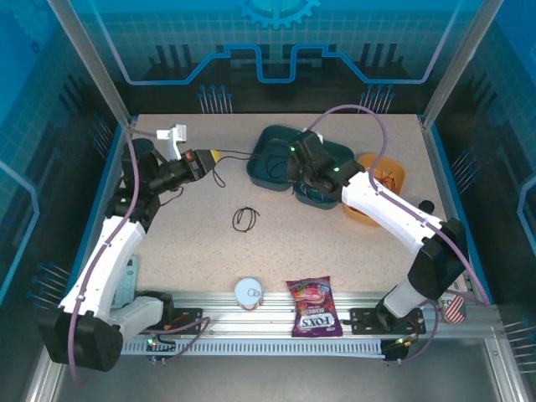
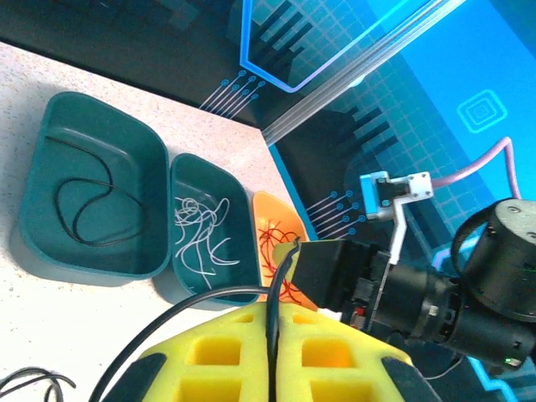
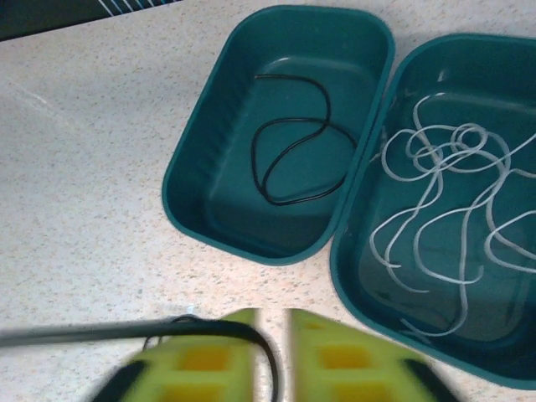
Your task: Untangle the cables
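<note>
The left claw (image 2: 272, 327) pinched the limp, light black cable (image 2: 180, 316), best held near its end; the right claw was nearly closed.

Speckled matt tabletop (image 3: 84, 184), smooth plastic trays (image 3: 209, 167) (faintly glossy), spongy claw pads (image 2: 218, 352), matt black cable (image 2: 272, 314)

The counter (image 1: 193, 251) is speckled beige; two dark teal trays (image 3: 193, 184) carry a black cable (image 3: 291, 122) and white cables (image 3: 435, 159). The bowl (image 2: 268, 213) is orange with red cables (image 2: 280, 243), and the left pincer (image 2: 272, 314)'s yellow pads (image 2: 218, 352) pinch a second black cable (image 2: 270, 343).
</note>
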